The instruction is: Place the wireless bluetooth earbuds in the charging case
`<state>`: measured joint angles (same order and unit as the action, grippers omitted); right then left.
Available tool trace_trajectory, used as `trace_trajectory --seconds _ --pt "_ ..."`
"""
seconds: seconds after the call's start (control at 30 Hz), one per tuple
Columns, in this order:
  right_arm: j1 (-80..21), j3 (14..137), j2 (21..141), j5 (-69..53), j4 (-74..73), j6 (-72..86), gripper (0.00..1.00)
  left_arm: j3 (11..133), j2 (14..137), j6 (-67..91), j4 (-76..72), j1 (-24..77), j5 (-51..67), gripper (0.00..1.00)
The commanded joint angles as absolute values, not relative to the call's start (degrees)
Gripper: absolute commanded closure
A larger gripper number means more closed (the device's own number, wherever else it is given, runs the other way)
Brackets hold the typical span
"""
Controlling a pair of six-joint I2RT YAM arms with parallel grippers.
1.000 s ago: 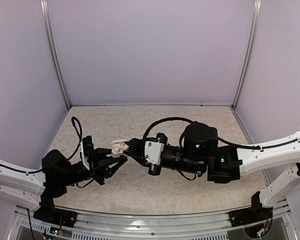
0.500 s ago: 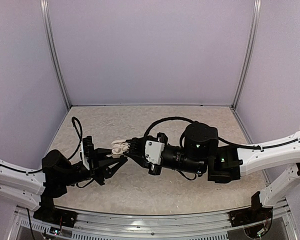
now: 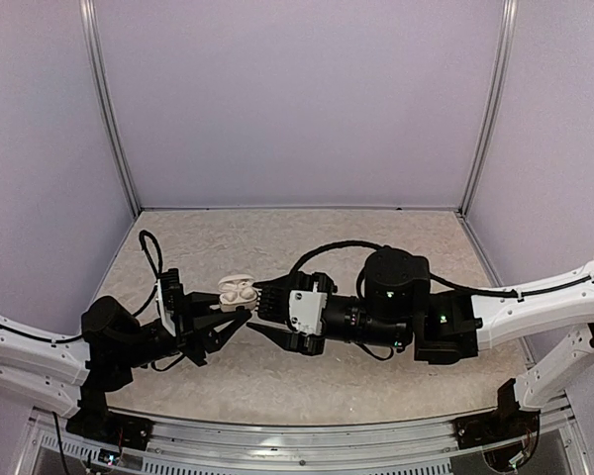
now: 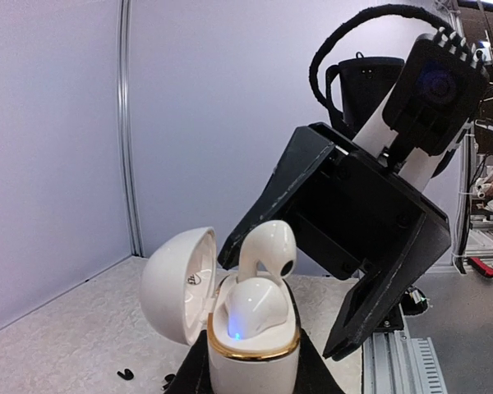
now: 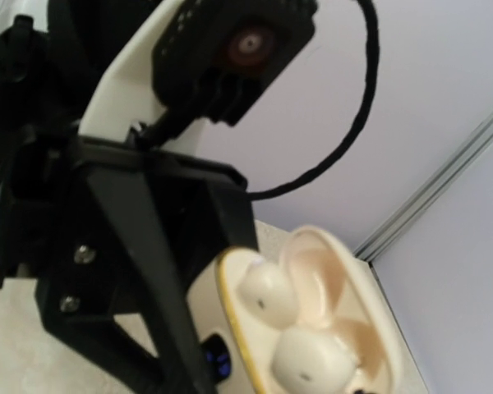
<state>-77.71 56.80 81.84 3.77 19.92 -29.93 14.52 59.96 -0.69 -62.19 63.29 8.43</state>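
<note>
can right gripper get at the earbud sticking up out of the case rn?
Likely yes. The right gripper is open beside the case, the lid is open, and the raised earbud stands clear above the rim.

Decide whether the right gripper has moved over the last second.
Yes. The right gripper has dipped slightly beside the charging case, its jaws opening.

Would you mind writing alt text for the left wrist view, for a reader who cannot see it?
An open white charging case with a gold rim sits between the black fingers of the left gripper; one white earbud is seated, glowing blue, and a second earbud stands up behind it. The right gripper hangs just beyond, jaws apart.
</note>
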Motion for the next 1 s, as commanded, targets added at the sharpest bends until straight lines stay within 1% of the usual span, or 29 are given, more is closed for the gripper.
trace_trajectory --seconds 0.0,0.23,0.63,0.97 --pt "-77.47 56.19 80.10 2.97 19.29 -29.38 0.44 16.00 60.11 -1.67 -64.51 63.08 8.78 0.91" --pt "-77.39 54.65 77.98 3.52 19.21 -27.76 0.41 16.25 60.08 -1.76 -64.12 62.99 8.73 0.91" --pt "-77.34 54.82 72.53 4.06 15.38 -23.71 0.41 16.42 60.88 -1.69 -63.90 62.95 9.12 0.90" --pt "-77.37 61.16 77.18 4.84 10.85 -19.60 0.42 17.14 61.95 -1.76 -63.45 62.97 9.82 0.90"
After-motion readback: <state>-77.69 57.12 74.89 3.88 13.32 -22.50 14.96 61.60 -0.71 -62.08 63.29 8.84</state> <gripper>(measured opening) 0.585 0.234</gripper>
